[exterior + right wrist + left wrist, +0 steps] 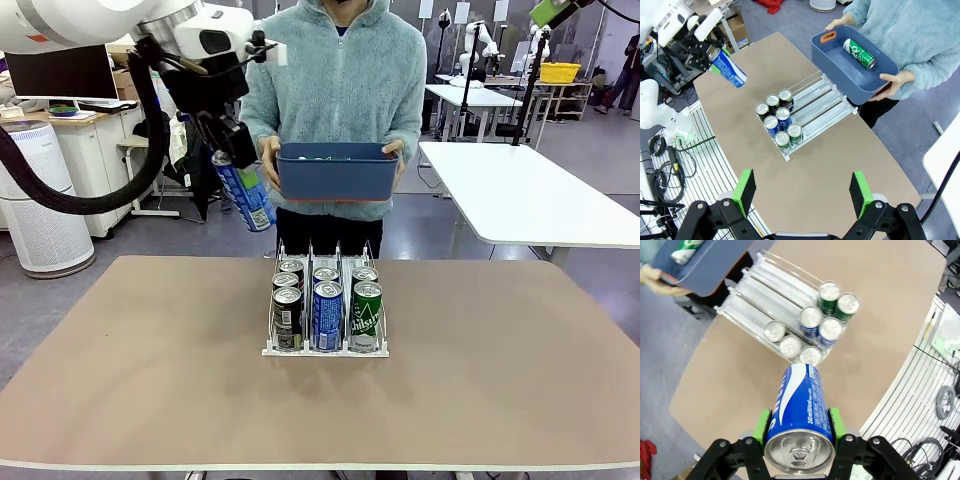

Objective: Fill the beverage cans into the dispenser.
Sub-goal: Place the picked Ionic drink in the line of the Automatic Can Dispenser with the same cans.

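My left gripper (232, 150) is shut on a blue beverage can (246, 196), held tilted in the air, up and to the left of the dispenser (311, 250). In the left wrist view the green pads (760, 424) clamp the can's (800, 405) sides. The white-and-clear dispenser (760, 290) stands mid-table with several cans (327, 310) at its near end: dark ones left, blue ones middle, green ones right. My right gripper (803, 190) hangs open high above the table, holding nothing.
A person at the far side holds a dark blue bin (337, 170) with both hands, above the dispenser's far end. One green can (859, 53) lies inside the bin (840, 70). The brown tabletop (480, 370) lies bare around the rack.
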You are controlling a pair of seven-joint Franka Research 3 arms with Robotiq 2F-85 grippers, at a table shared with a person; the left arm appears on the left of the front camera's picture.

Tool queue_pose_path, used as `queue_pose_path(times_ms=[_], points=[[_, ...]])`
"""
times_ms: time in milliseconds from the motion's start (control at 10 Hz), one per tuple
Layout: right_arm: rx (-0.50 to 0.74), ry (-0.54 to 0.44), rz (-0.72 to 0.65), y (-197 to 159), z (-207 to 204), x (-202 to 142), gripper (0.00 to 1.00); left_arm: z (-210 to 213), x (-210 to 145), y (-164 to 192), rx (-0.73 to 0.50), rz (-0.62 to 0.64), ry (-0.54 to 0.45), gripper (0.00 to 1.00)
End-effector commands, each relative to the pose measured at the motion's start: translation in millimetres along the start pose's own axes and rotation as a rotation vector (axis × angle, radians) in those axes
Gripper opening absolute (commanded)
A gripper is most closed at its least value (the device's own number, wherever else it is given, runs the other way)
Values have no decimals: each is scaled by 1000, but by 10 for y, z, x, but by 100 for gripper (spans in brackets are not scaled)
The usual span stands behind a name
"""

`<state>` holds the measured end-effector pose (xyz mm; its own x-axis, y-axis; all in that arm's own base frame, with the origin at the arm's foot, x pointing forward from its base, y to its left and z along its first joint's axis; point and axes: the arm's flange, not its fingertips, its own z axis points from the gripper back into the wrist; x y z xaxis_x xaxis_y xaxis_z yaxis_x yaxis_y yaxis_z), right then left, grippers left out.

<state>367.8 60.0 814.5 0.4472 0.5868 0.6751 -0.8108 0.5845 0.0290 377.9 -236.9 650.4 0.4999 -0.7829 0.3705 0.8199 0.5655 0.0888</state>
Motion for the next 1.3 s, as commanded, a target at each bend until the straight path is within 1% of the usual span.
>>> queue_pose_path(times_ms=[0,100,700,800,1000,1100,1200], points=[[8,0,-8,17,1,-3,100,128,-71,54,-18,2,-30,57],[8,0,-8,17,1,-3,100,0,0,0,0,0,0,57],[8,0,-8,17,1,-3,100,-37,9,-17,-8,-6,5,57],[8,0,-8,17,1,-3,100,-155,91,-99,16,21,19,57],[8,0,-8,17,1,-3,100,-334,176,-317,1,135,-1,57],[8,0,-8,17,1,-3,100,-407,214,-494,8,171,-2,57],[8,0,-8,17,1,-3,100,-470,250,-708,11,178,21,57]])
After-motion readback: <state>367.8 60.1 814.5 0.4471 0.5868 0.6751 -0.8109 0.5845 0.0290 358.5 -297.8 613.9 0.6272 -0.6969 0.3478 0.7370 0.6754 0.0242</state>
